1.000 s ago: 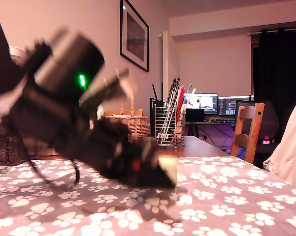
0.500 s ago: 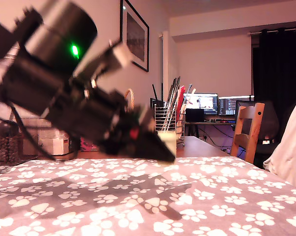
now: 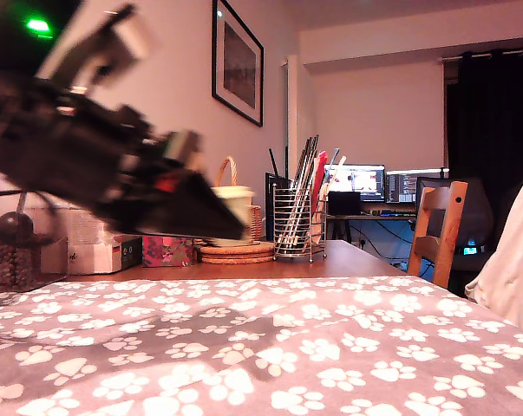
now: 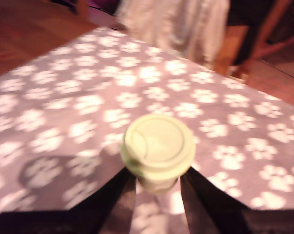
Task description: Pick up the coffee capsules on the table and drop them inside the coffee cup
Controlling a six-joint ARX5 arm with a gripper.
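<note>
Raised since the earlier frames, the arm now fills the upper left of the exterior view, and the gripper (image 3: 231, 212) has carried the coffee cup (image 3: 232, 208) clear of the counter (image 3: 348, 347). Earlier the cup sat low against the paw-print cloth (image 3: 270, 342); now it hangs in the air at left of centre in the frame, well above the cloth, and the arm's shadow falls across the lower left. In the wrist view the two dark fingers (image 4: 115, 204) close narrowly on the cup's lower body from either side, and the cup's pale yellow-green domed lid (image 4: 158, 145) faces the camera at centre frame; the cup (image 4: 158, 165) is held firmly with its lid on. Behind the cup in the exterior view stands a wicker basket (image 3: 248, 214) on the bare wood; just right of it is a wire utensil holder (image 3: 296, 227). Farther right, at mid-frame, lit monitors (image 3: 355, 182) glow, and a wooden chair (image 3: 439, 230) stands at right of centre.
</note>
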